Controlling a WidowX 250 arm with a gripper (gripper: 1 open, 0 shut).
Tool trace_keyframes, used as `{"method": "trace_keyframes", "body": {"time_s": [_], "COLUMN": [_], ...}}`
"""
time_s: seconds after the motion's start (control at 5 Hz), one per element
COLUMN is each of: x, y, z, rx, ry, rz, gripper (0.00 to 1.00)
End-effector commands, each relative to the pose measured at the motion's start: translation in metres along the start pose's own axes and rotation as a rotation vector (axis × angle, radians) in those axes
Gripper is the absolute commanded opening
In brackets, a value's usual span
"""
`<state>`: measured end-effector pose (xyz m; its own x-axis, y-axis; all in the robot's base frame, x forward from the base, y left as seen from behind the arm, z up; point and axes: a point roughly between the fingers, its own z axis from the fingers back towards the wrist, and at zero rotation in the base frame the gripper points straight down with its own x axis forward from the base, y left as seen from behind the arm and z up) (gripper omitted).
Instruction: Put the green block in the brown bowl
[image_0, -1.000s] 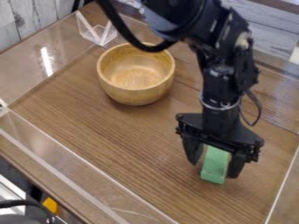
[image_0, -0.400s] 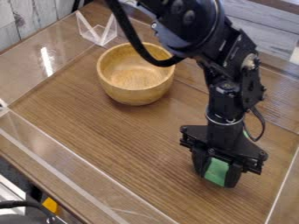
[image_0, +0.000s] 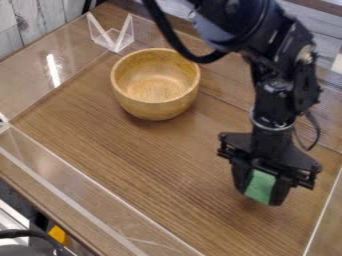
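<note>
The green block (image_0: 261, 188) stands low over the wooden table at the right front, a light green bar seen between two black fingers. My gripper (image_0: 267, 187) points straight down and is shut on the green block, one finger pressed against each of its sides. Whether the block's lower end touches the table I cannot tell. The brown bowl (image_0: 155, 83) sits empty at the back left, well apart from the gripper, round and light wood with a thick rim.
A clear plastic piece (image_0: 110, 32) stands behind the bowl at the back left. A low transparent wall (image_0: 80, 185) runs along the table's front-left side. The table's right edge lies close to the gripper.
The jaws stood wide around the green block and have closed onto its sides. The arm above the gripper has leaned to the right in the picture.
</note>
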<state>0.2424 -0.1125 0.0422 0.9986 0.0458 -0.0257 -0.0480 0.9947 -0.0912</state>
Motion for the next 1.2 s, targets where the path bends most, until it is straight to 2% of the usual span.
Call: {"method": "trace_keyframes", "body": {"time_s": [0.0, 0.2, 0.4, 0.6, 0.8, 1.0], "x": [0.005, 0.005, 0.015, 0.033, 0.045, 0.055], "y": [-0.004, 0.002, 0.019, 0.063, 0.079, 0.087], "z": [0.030, 0.069, 0.102, 0.119, 0.104, 0.090], "rx": [-0.008, -0.002, -0.009, 0.011, 0.018, 0.019], "ry": [-0.049, -0.090, -0.125, -0.152, -0.137, -0.110], "rz": [0.029, 0.076, 0.075, 0.144, 0.065, -0.010], "gripper": [0.00, 0.00, 0.00, 0.00, 0.00, 0.00]}}
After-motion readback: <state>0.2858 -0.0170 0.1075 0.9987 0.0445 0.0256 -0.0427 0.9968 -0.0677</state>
